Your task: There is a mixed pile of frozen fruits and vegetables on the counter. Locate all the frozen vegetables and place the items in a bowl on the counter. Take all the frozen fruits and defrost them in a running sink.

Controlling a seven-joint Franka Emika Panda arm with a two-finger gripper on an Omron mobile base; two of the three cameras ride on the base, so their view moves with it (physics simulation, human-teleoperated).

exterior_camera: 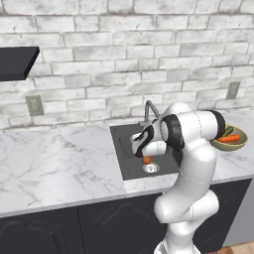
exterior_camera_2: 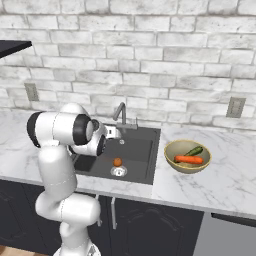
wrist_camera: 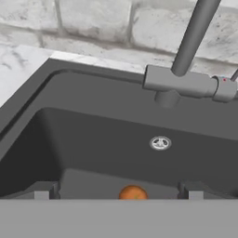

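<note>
Black sink [exterior_camera_2: 142, 145] holds the orange fruit [exterior_camera_2: 117, 162] beside its drain [exterior_camera_2: 118, 171]. Above the sink, the hand [wrist_camera: 118, 197] hangs open, empty. Risk: without running water, nothing defrosts.

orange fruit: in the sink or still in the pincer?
In the sink. The orange fruit sits on the black sink floor beside the drain; the pincer above it is open, fingertips apart.
</note>
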